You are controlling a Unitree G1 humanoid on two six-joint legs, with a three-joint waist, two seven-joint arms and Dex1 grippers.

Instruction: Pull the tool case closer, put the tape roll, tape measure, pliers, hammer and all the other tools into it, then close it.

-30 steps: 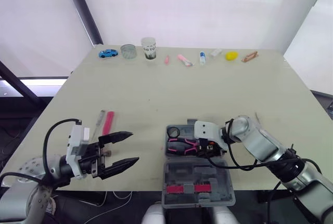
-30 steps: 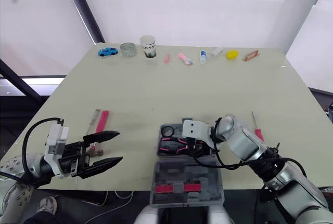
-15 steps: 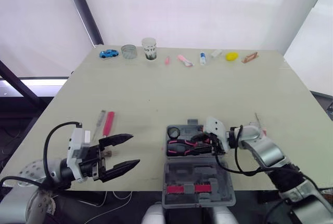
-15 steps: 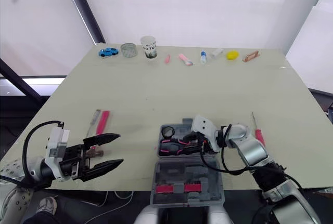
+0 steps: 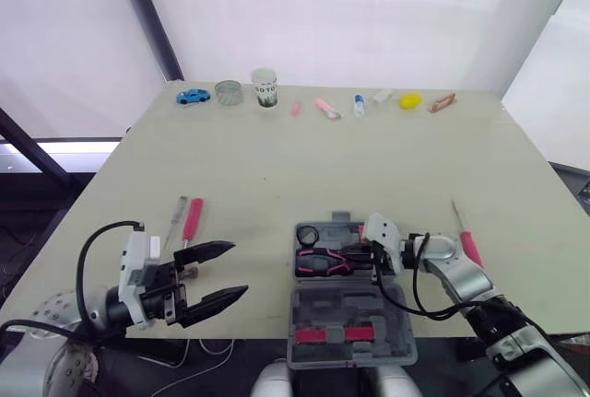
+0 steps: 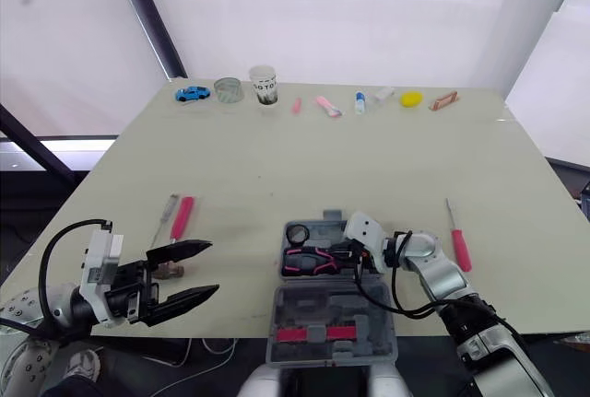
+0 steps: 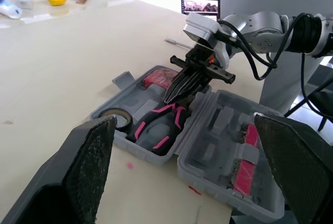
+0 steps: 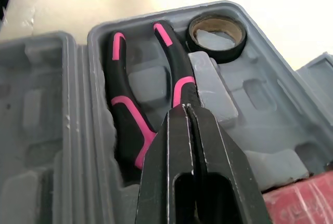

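Left eye view: pliers [image 5: 323,262] lie crosswise, handles leftward; right jaws clenched, left jaws spread.

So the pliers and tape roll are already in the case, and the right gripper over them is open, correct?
Not quite: the right gripper is shut, fingers pressed together, as the right wrist view shows. The pliers and tape roll are in the case.

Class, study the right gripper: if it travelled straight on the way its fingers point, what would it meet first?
Most likely the pliers lying in the tool case: the right gripper, shut, aims at one of their handles. The tape roll lies beyond. Depth is uncertain.
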